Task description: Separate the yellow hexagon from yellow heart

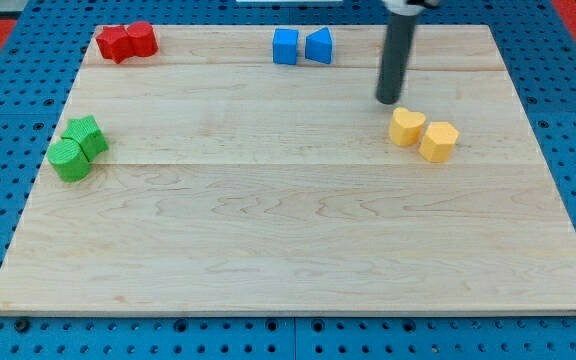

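Note:
The yellow heart (406, 127) lies on the wooden board at the view's right, and the yellow hexagon (438, 141) sits right against it on its lower right, touching. My tip (388, 100) is just above and slightly left of the yellow heart, a short gap away from it. The dark rod rises from the tip to the view's top edge.
Two red blocks (126, 42) sit together at the top left. A blue cube (285, 46) and a blue triangular block (318, 45) sit at the top middle. Two green blocks (77, 148) sit at the left edge. The board (288, 240) lies on a blue pegboard.

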Controlling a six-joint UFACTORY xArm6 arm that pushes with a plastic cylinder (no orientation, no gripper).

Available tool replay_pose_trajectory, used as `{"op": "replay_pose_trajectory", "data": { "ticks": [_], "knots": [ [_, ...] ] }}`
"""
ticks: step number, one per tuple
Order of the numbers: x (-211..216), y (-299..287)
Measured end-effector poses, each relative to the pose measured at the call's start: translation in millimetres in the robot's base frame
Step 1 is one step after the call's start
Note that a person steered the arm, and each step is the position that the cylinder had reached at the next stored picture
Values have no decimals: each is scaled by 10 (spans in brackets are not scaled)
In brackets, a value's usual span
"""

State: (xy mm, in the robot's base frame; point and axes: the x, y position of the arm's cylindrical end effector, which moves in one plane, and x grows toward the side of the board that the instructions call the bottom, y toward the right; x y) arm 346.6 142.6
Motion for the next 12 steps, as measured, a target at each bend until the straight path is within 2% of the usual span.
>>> {"op": "replay_pose_trajectory", "data": {
  "ticks": [1, 2, 3, 5, 6, 7, 8, 9, 10, 12],
  "knots": [
    [497, 519],
    [645, 434],
    [645, 593],
    [219, 860],
    [291, 715],
    [376, 1431],
    [1232, 1722],
    [1909, 1436],
    [1905, 932],
    [1284, 473]
  ]
}}
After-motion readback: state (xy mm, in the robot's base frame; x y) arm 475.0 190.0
